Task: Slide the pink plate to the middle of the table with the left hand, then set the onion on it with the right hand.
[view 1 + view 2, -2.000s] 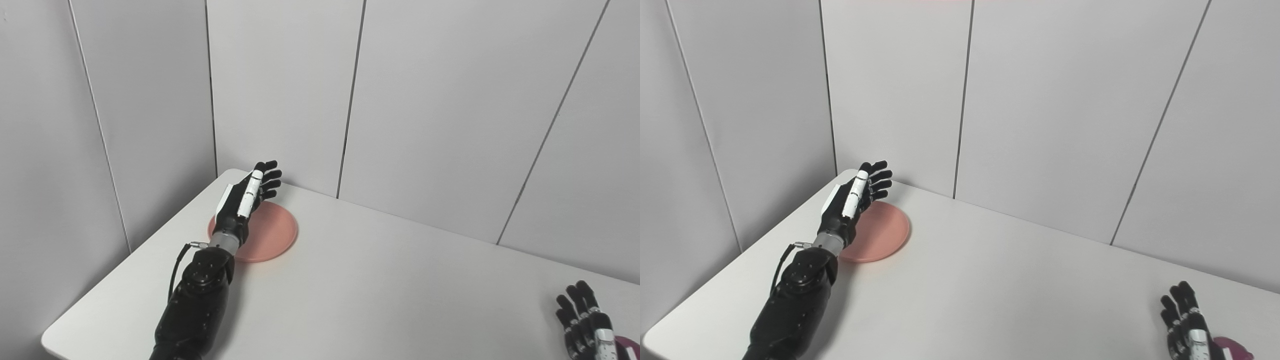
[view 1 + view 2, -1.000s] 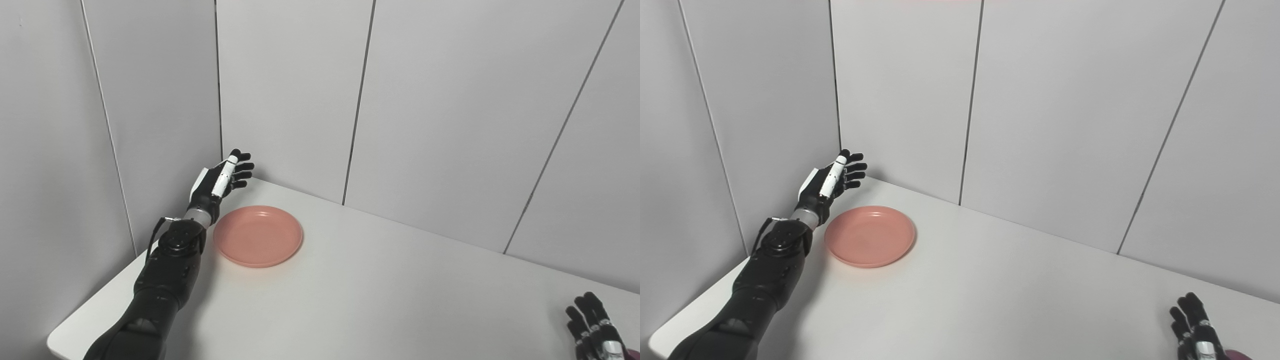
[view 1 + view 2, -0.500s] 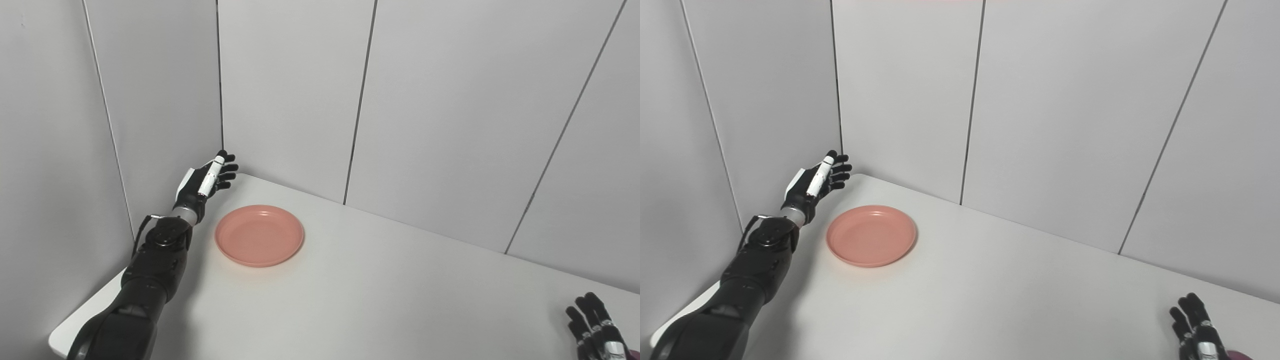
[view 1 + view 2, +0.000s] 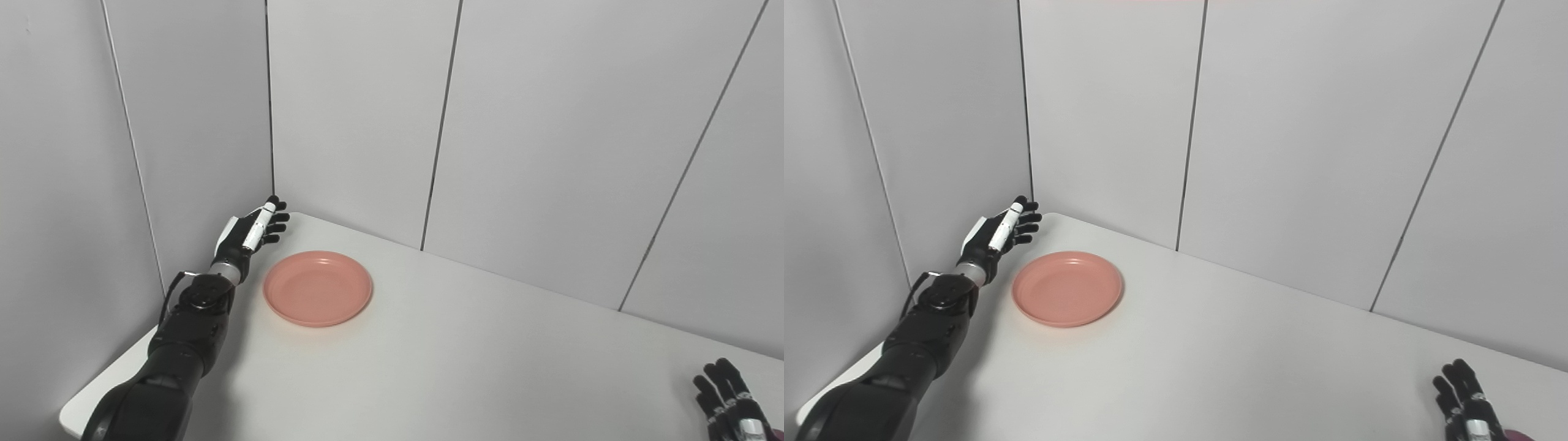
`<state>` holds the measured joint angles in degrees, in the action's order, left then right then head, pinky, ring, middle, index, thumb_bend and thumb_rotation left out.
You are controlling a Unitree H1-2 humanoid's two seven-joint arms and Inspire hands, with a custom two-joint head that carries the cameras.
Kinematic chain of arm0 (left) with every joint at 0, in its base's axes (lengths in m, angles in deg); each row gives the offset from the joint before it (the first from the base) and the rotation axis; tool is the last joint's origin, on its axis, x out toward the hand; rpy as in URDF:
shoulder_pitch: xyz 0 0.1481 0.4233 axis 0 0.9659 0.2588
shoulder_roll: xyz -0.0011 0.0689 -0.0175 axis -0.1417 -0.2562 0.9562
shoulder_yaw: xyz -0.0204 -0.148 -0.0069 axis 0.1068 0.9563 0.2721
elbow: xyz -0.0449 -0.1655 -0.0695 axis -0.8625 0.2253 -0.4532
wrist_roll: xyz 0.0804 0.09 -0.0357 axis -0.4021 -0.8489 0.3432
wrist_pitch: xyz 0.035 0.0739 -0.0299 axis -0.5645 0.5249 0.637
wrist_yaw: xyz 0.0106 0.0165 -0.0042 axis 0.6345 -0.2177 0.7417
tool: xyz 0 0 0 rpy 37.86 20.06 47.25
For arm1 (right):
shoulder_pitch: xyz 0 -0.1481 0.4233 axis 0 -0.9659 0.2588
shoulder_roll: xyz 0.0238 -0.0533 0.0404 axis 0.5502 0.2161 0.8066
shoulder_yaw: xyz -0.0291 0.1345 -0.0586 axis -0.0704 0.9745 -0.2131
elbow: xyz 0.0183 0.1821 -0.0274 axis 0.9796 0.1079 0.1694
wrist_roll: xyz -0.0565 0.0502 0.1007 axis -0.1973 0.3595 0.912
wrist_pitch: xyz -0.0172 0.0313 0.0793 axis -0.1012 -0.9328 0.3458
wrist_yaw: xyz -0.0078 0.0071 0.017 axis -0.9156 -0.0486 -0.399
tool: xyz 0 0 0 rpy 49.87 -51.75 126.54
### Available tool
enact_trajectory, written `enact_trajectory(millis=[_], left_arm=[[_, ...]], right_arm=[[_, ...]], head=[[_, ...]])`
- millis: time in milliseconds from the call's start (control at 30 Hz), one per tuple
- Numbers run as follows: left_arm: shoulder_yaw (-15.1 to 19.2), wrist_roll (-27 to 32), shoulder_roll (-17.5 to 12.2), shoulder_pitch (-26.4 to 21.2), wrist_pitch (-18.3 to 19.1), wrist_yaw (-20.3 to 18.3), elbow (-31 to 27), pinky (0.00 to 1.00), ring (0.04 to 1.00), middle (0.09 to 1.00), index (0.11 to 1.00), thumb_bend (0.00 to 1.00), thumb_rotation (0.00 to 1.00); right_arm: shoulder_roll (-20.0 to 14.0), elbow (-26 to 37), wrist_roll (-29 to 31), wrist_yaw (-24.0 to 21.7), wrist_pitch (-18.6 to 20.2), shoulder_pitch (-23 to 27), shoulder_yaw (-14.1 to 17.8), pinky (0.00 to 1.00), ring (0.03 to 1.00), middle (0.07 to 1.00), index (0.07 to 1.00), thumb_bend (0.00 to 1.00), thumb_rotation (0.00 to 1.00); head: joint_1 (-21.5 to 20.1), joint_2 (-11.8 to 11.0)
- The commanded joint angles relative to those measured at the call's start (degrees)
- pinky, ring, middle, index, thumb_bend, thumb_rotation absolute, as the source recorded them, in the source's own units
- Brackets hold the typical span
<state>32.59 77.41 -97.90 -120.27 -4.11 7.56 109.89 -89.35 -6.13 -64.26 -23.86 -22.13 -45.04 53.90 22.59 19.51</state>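
My left hand (image 4: 250, 229) reaches far forward on a stretched arm, fingers spread, holding nothing. My right hand (image 4: 729, 401) sits low at the bottom right, fingers apart and pointing up, partly cut off.

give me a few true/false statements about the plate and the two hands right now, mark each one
1. The pink plate has nothing on it. True.
2. The left hand is pressing down on the middle of the plate. False: it is beside the plate on its left, near the table's far left corner, fingers apart, holding nothing.
3. The right hand is at the bottom right corner of the view, far from the plate. True.
4. The plate sits in the middle of the table. False: it lies towards the far left corner.
5. The right hand holds the onion above the plate. False: only a dark reddish sliver shows at the bottom edge beside that hand.
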Motion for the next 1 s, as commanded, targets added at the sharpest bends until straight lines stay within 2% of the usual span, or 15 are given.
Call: enact_trajectory(millis=[0,233,433,633,700,800,967], left_arm=[[0.24,0.54,-1.60,-3.78,-2.32,-0.59,-0.13,0.83,0.832,0.828,0.814,0.54,1.00],[0.28,0.72,-0.87,-4.05,-3.29,-0.65,2.24,0.83,0.843,0.841,0.828,0.51,1.00],[-0.47,0.00,-0.50,-3.88,-5.92,-0.21,4.35,0.84,0.833,0.824,0.804,0.51,1.00],[0.74,2.01,0.67,-4.25,-6.06,-0.80,6.13,0.89,0.833,0.811,0.782,0.54,1.00],[0.54,2.05,0.96,-4.22,-6.45,-0.79,6.35,0.89,0.832,0.808,0.780,0.54,1.00],[0.03,1.92,1.22,-4.22,-8.02,-1.77,7.27,0.83,0.826,0.811,0.794,0.54,1.00],[-0.21,2.13,1.96,-4.60,-8.32,-1.81,8.59,0.84,0.836,0.826,0.813,0.56,1.00]], right_arm=[[1.52,-3.23,0.71,-0.31,-1.31,-4.95,-0.01,0.99,0.933,0.924,0.923,0.56,0.77],[1.58,-2.85,0.59,0.02,-0.99,-5.14,0.05,0.98,0.926,0.916,0.914,0.58,0.76],[1.68,-2.33,0.96,-0.06,-0.83,-5.33,0.12,0.97,0.923,0.913,0.913,0.56,0.76],[1.53,-1.92,0.85,-0.08,-0.71,-5.58,0.09,0.97,0.920,0.911,0.910,0.58,0.76],[1.55,-1.87,0.99,-0.09,-0.63,-5.62,0.15,0.97,0.919,0.910,0.909,0.58,0.76],[1.54,-1.83,1.04,-0.13,-0.63,-5.68,0.16,0.97,0.920,0.911,0.910,0.56,0.76],[1.60,-2.05,1.02,-0.08,-0.71,-5.59,0.15,0.97,0.918,0.910,0.908,0.56,0.76]], head=[[-0.09,0.10],[-0.23,0.37],[-0.30,0.59],[-0.32,0.87],[-0.32,0.96],[-0.30,1.04],[-0.41,1.06]])
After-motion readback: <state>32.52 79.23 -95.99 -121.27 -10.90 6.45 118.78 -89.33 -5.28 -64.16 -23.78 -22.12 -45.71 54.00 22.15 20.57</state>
